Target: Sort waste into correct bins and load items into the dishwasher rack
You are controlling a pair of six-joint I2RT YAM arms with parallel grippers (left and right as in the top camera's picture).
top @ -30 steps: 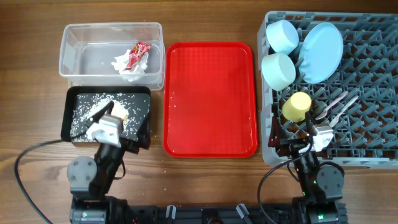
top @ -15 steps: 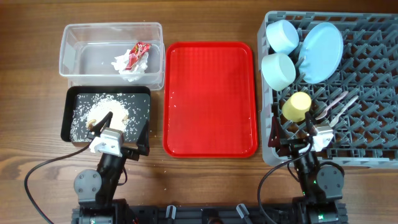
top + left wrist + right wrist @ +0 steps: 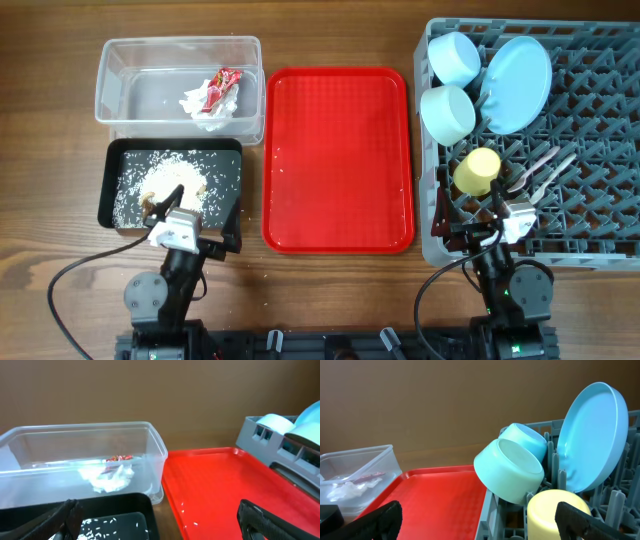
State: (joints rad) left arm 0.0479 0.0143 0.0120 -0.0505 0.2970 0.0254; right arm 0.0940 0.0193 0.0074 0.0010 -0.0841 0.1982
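L arm is folded low at the near table edge. L gripper [image 3: 159, 508] is level and points out over the black tray [image 3: 232, 160], jaws spread wide w/ nothing btwn them. R arm is tucked the same way at the front corner of the rack [image 3: 590, 170]. R gripper [image 3: 477, 510] is also wide open and empty.

Overhead: rice scraps [image 3: 170, 180] heaped in the black tray. Spoon & fork [image 3: 540, 170] lie on the rack pegs beside the yellow cup [image 3: 478, 170]. Red tray [image 3: 340, 150] sits btwn bins and rack.

L wrist, side-on: wrapper [image 3: 119, 458] atop napkin [image 3: 111, 479] inside the clear tub [image 3: 155, 442].

R wrist: near bowl [image 3: 512, 467] and far bowl [image 3: 525, 435] are tipped on their sides. Plate [image 3: 592, 435] stands on edge beside them.
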